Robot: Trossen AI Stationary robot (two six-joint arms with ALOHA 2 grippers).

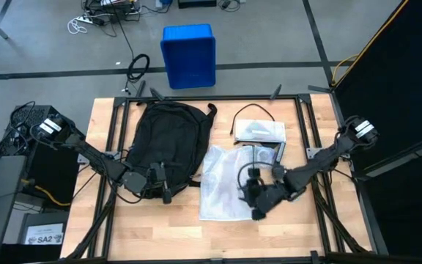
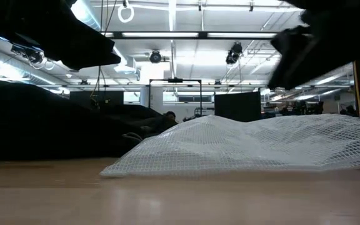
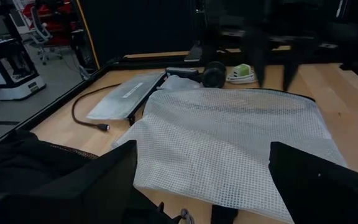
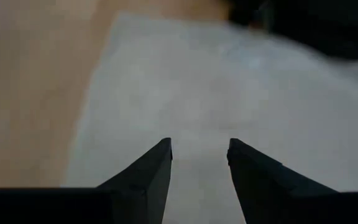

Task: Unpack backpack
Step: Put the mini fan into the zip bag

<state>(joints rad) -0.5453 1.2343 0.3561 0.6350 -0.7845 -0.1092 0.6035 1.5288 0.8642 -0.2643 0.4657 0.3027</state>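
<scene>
The backpack (image 1: 165, 143) is laid on the desk's (image 1: 284, 235) left half. The left gripper (image 1: 160, 183) is held open at its near edge; the right gripper (image 1: 256, 207), jaws parted and empty, is poised over a white mesh bag (image 1: 222, 183).

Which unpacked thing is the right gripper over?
The white mesh bag, beside the backpack; the right gripper hovers over it, not the grey pouch.

Grey concrete floor (image 1: 284, 37) behind my bench, blue bin (image 1: 189, 55) on it, cables (image 1: 97, 18) strewn about. Ceiling strip lights (image 2: 170, 12) on, black curtain (image 1: 394, 66) at right.
</scene>
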